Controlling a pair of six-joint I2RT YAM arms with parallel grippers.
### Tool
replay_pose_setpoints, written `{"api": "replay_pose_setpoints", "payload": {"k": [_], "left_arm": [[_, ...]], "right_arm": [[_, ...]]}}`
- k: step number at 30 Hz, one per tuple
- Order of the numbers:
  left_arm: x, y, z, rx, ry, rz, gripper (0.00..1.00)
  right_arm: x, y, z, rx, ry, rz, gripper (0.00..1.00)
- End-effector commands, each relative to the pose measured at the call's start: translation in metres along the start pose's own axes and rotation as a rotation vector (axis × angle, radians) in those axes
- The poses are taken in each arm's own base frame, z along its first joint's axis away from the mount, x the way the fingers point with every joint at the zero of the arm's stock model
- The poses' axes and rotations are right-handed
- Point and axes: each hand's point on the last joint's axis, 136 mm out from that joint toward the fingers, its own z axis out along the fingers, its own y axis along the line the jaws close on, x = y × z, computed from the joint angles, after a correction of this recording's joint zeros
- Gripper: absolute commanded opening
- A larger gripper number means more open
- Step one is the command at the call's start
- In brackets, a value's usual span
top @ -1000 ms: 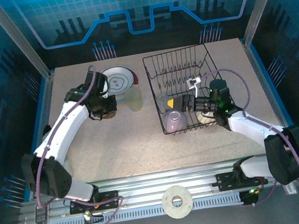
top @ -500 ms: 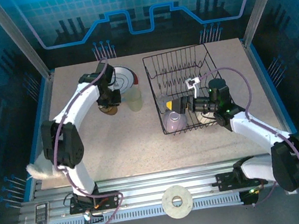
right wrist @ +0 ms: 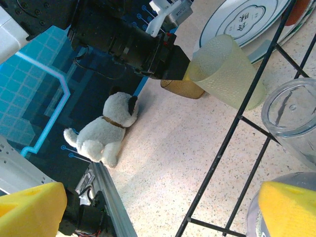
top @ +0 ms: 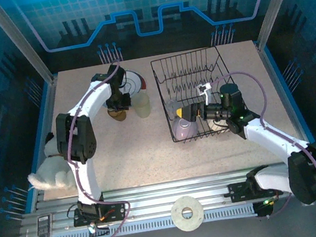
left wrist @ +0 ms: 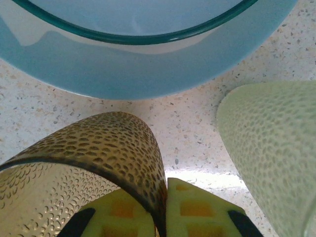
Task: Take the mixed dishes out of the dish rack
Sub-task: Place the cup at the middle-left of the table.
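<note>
Top external view: judged about midway through the unloading. Already out of the dish rack (top: 191, 80) and standing on the table (top: 127, 153), upper left of centre: a round plate (top: 130, 82) with ringed decoration and a red patch at its edge, and a pale yellow-green tumbler (top: 142, 104) just below it. Left gripper (top: 116, 106): pinched together on the rim of the small brown cup (top: 115, 115), just left of the tumbler and just below the plate; set down or a shade above the surface, cannot tell which. Left in the rack's lower-left corner: a lavender bowl (top: 182, 128), a clear glass (top: 171, 105) above it, and something pale and round to the bowl's right, too hidden to name. Right gripper (top: 186, 114): jaws wide apart, empty, poised inside the rack just over the bowl.

Left wrist view: cup wall thin, translucent amber-brown, dimpled all over, probably plastic; tumbler at right tapered, with the same pebbled skin; plate at top glossy, smooth, teal-ringed; table a speckled, stone-look sheet.

Right wrist view: rack of thin black wire; glass smooth and transparent with a rounded rim; yellow finger pads (right wrist: 29, 207) at the lower corners, blocky and matt
</note>
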Motion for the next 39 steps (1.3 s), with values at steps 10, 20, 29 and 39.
{"api": "replay_pose_setpoints", "payload": {"k": [10, 20, 29, 39], "left_arm": [[0.002, 0.001, 0.008, 0.009, 0.014, -0.029, 0.13], [0.000, -0.002, 0.003, 0.024, 0.003, -0.032, 0.25], [-0.002, -0.003, -0.012, 0.035, -0.026, -0.032, 0.33], [-0.003, -0.002, -0.050, 0.064, -0.107, -0.039, 0.38]], "right_arm": [[-0.009, 0.013, -0.001, -0.013, -0.015, -0.054, 1.00], [-0.003, 0.026, 0.004, -0.039, 0.015, -0.101, 1.00], [-0.001, 0.027, 0.005, -0.036, 0.020, -0.108, 1.00], [-0.001, 0.027, 0.005, -0.029, 0.021, -0.113, 1.00]]}}
